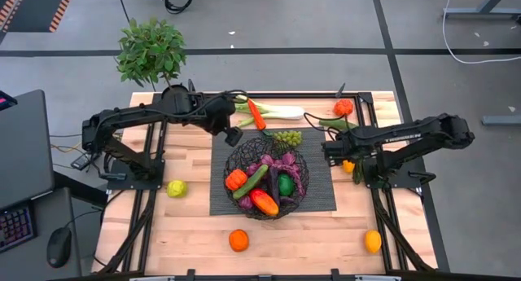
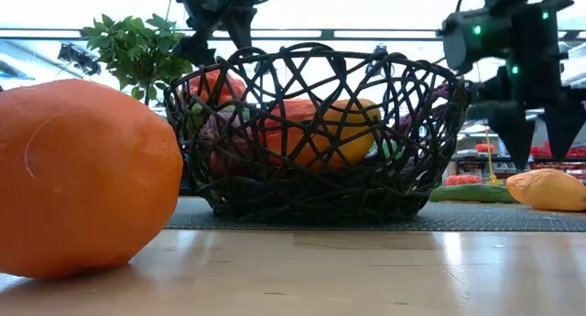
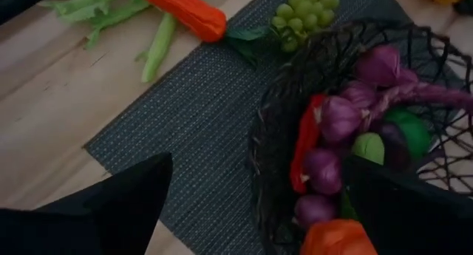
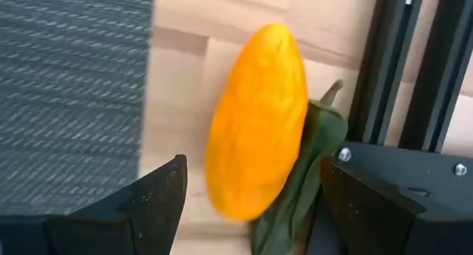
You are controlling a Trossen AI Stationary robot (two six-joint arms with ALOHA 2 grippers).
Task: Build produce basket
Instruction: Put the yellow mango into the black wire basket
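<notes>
No readable brands, labels or writing in any view, except the name TROSSEN on the right arm.

High view: basket (image 1: 266, 177), a round bowl of thin black crisscross wire, sits mid-table on a dark woven mat (image 1: 321, 183). Inside it: purple eggplants (image 1: 275, 164), a green cucumber (image 1: 250, 182), an orange piece and a red-orange pepper (image 1: 263, 202). Loose produce on the butcher-block table (image 1: 195, 232): green grapes (image 1: 286, 138) just behind the rim, leek (image 1: 281, 112) and red pepper (image 1: 256, 114) at the back, an orange (image 1: 238, 240) and a lemon (image 1: 372, 241) at the front, a yellow-green fruit (image 1: 177, 188) on the left. Left gripper (image 1: 233, 137) hangs at the basket's back-left rim. Right gripper (image 1: 329, 150) is just right of the mat.

Low view: the wire is see-through; orange and purple pieces show through the weave (image 2: 316, 133). A big matte orange (image 2: 82, 174) fills the near left.

Left wrist view: fingers (image 3: 129, 203) spread wide, nothing between them, above the mat and the basket rim (image 3: 295, 77).

Right wrist view: fingers (image 4: 159, 196) apart, empty, over a smooth oval yellow-orange fruit (image 4: 259, 122) lying against a green piece (image 4: 310, 159) on the wood.
</notes>
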